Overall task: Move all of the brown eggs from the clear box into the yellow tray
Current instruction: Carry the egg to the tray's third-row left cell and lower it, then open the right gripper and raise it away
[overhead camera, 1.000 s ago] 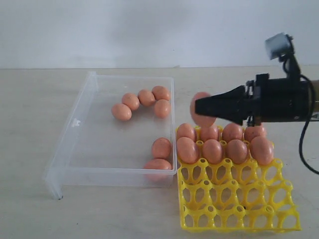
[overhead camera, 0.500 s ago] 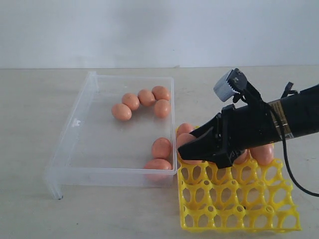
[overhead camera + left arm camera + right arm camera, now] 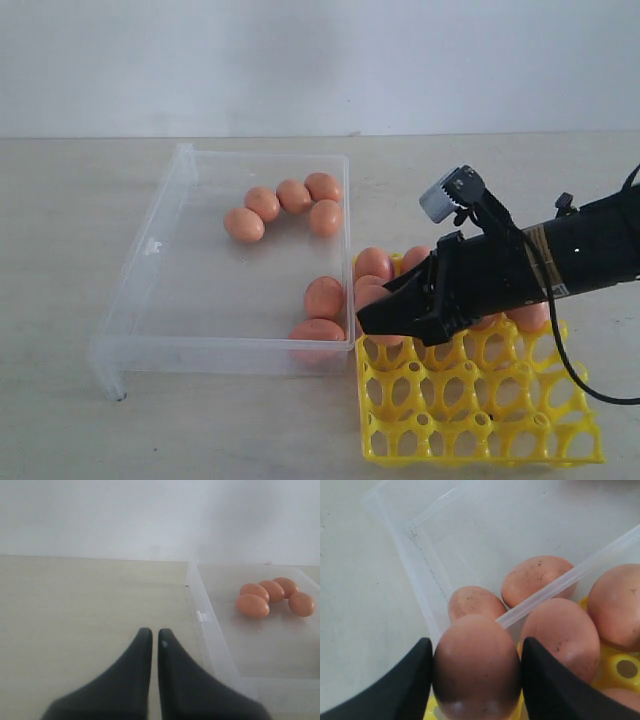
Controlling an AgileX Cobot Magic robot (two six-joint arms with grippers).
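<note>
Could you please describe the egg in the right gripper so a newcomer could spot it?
Start at the yellow tray beside the clear box. At the tray's box-side edge, the right gripper holds one brown egg: the only egg squeezed between black fingers.

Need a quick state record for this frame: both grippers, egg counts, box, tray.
right gripper: shut on one egg, low over the yellow tray, at the side next to the box
left gripper: shut, nothing held, outside the clear box, table ahead
eggs in box: seven; five clustered at the far side, two by the tray-side wall
eggs in tray: in the far rows; count hidden by the arm
tray cups nearest the camera: two rows empty
</note>
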